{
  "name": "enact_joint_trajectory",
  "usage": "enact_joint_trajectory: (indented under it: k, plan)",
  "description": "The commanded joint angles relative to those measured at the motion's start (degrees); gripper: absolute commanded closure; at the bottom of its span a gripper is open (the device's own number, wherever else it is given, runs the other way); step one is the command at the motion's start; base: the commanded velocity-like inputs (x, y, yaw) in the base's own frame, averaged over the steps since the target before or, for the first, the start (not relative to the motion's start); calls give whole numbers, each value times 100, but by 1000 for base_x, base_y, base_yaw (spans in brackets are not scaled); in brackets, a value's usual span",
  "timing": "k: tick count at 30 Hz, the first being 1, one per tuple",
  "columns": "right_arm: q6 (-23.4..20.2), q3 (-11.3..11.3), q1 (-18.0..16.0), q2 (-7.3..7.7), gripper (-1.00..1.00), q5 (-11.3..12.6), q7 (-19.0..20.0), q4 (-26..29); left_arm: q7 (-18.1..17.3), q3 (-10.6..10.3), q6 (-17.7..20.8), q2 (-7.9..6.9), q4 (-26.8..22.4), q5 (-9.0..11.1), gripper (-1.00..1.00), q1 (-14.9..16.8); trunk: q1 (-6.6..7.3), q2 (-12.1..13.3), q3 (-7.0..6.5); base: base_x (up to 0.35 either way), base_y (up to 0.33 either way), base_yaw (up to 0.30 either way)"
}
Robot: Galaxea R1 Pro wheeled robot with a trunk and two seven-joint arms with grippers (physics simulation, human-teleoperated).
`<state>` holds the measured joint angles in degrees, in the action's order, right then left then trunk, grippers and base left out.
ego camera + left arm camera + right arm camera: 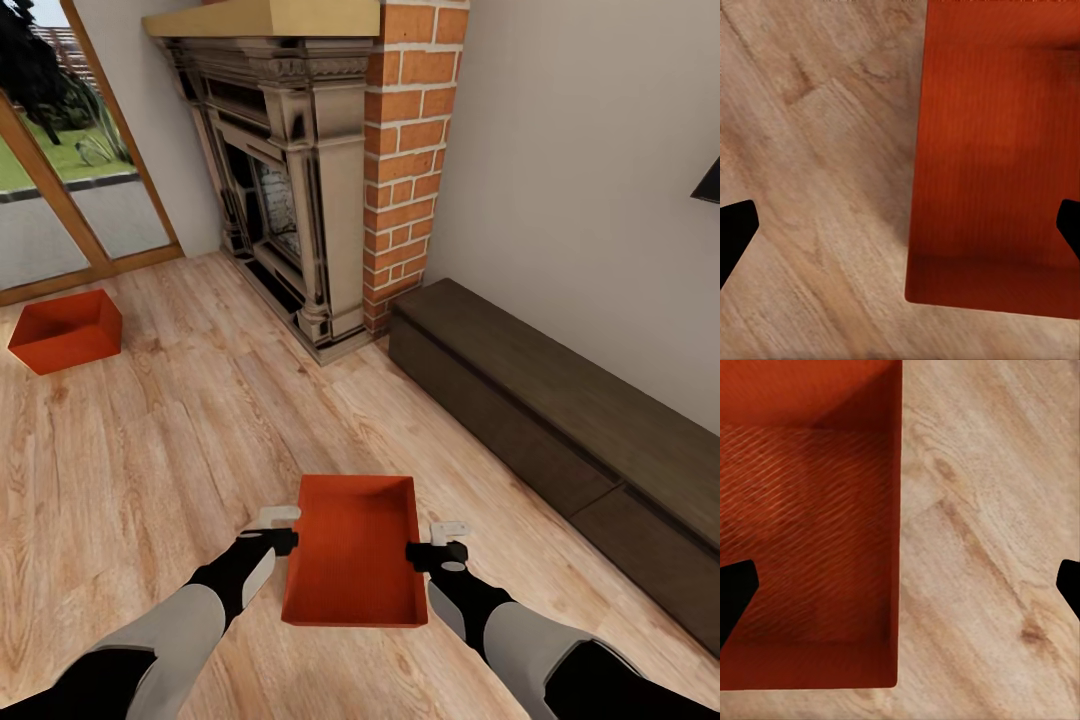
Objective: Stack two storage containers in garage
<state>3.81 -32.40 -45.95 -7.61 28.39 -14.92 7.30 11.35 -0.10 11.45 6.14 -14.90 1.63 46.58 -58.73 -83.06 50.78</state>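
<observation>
Near bin (352, 565); second bin (66, 330) far left.

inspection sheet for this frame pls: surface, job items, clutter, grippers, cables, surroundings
Surface: light wood-plank floor, bare between the bins.
Job's things: near container between both arms; far container on the floor near the glass door.
Clutter: nothing seen.
Grippers: left gripper and right gripper open, each straddling a side wall of the near container.
Cables: nothing seen.
Surroundings: brick fireplace, dark low cabinet, glass door.
</observation>
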Motion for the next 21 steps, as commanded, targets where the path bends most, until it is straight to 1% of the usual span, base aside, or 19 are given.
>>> enact_joint_trajectory:
  k: [1, 17, 21]
  plan:
    - [23, -48, -3, 1, -100, 61, -19, -3, 20, -2, 32, 1, -16, 19, -100, 0, 0, -2, 4, 0, 0, 0]
    - [41, -48, -2, 24, -100, 61, -11, 0, -14, 16, 31, 15, -56, 28, -100, 0, 0, -2, 4, 0, 0, 0]
    - [41, -48, -5, 31, -100, 76, -5, 0, -9, 18, 28, 35, -57, 30, -100, 0, -88, -162, 75, 0, 0, 0]
